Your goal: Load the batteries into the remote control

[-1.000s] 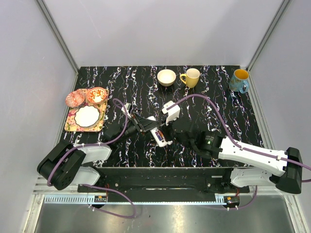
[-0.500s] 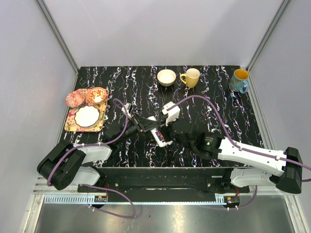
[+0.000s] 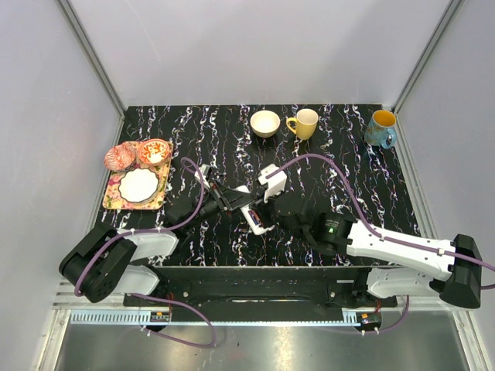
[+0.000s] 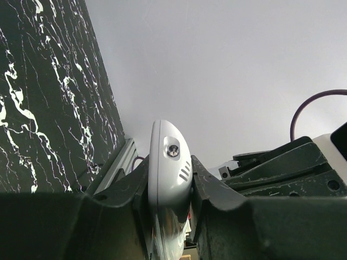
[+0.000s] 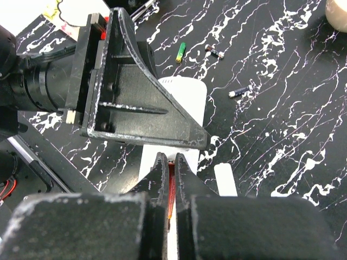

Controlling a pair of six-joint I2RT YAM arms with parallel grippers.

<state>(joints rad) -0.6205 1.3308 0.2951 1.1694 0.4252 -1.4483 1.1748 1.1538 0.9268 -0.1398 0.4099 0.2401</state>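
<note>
**Step in hand — battery insertion.** The left gripper (image 4: pixel 169 176) is clamped across the remote control (image 4: pixel 168 146), one black finger on each long side, holding it just above the table (image 5: pixel 282 108). The right gripper (image 5: pixel 169 160) stands directly over the remote's body. Its jaws are drawn almost together on a red-orange battery (image 5: pixel 171 189), of which only a thin sliver shows.

**Next move.** Judged from this position, line the battery up with the open bay, lower it and press it home. Whether its polarity matches the bay cannot be read here.

**Materials and shapes.**
- Remote: smooth glossy white plastic with a rounded end carrying a small screw and short slots.
- Fingers: matte black, scuffed pale along the edges.
- Table: black with white marble veining, hard and flat.
- Spare batteries: small rigid cylinders lying loose beyond the remote — one green-yellow (image 5: pixel 181 51), two dark with pale ends (image 5: pixel 239 91).
- White strip (image 5: pixel 225 181): flat, beside the remote; possibly the bay cover.
</note>
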